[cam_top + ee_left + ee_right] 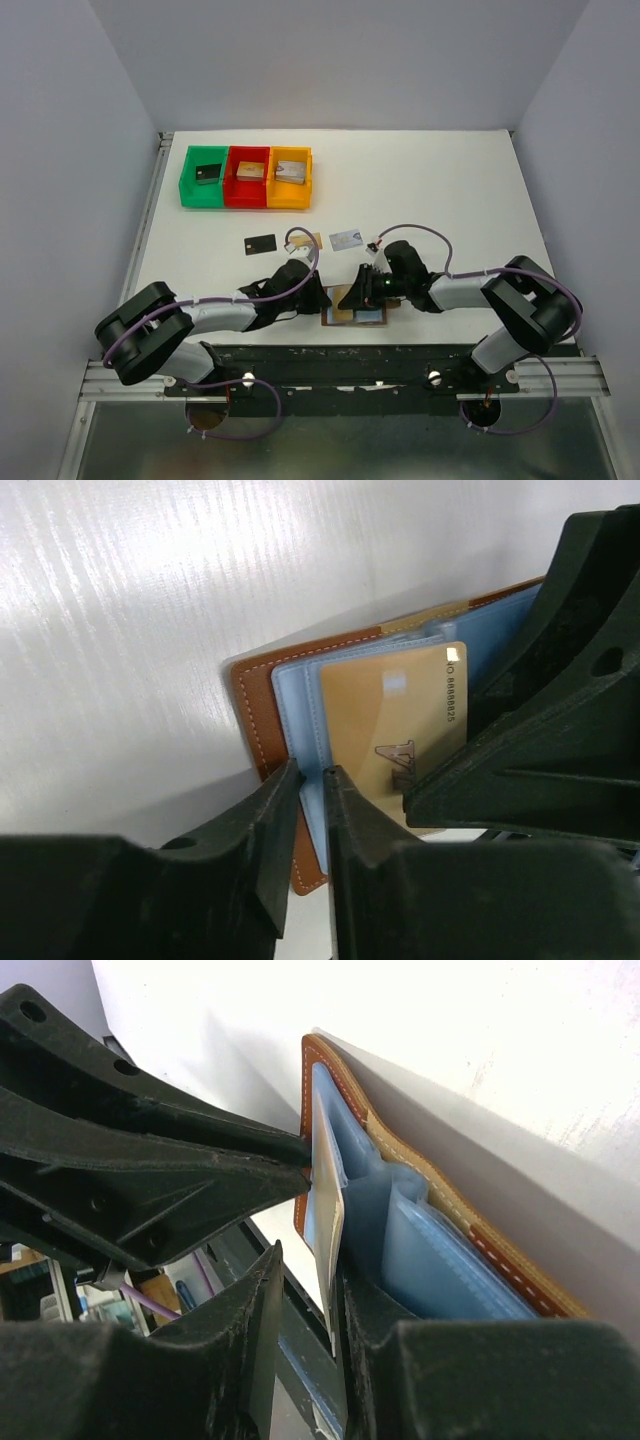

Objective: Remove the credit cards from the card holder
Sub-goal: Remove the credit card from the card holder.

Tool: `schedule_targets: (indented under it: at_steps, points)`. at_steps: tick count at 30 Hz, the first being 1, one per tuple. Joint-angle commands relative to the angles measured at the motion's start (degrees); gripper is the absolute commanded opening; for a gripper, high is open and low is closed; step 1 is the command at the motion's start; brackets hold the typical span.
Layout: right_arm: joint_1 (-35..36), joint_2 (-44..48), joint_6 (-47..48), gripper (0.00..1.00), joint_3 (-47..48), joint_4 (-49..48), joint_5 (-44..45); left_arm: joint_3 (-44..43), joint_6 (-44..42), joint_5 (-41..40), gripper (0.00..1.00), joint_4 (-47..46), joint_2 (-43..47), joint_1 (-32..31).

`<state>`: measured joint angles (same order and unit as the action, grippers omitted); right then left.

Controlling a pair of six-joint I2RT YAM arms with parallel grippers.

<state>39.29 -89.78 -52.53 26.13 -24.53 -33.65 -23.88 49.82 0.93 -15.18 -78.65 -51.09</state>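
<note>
The brown leather card holder (360, 317) lies open at the table's near edge between both grippers. My left gripper (318, 298) is closing at the holder's pale blue pocket edge (300, 710), still slightly open, in the left wrist view (310, 776). A gold card (395, 720) sticks out of that pocket. My right gripper (356, 294) is open, its jaws astride the gold card's edge (328, 1210), the card against one finger with a gap to the other (308, 1260). A black card (259, 243), a gold card (312, 239) and a silvery card (346, 238) lie on the table.
Green (204, 176), red (247, 176) and orange (290, 177) bins with small blocks stand at the back left. The metal rail (340, 360) with the arm bases runs just below the holder. The two grippers nearly touch over the holder.
</note>
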Motion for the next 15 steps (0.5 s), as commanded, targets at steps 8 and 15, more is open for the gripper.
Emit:
schedule_targets:
  at_steps: [8, 15]
  points:
    - [0.3, 3.3, 2.6, 0.33, 1.4, 4.4, 1.7, 2.6, 0.0, 0.1, 0.11, 7.0, -1.6, -0.5]
    - [0.3, 5.1, 2.9, 0.32, 0.9, 6.5, 2.8, 2.8, 0.4, -0.5, 0.0, 7.9, -1.9, -0.5]
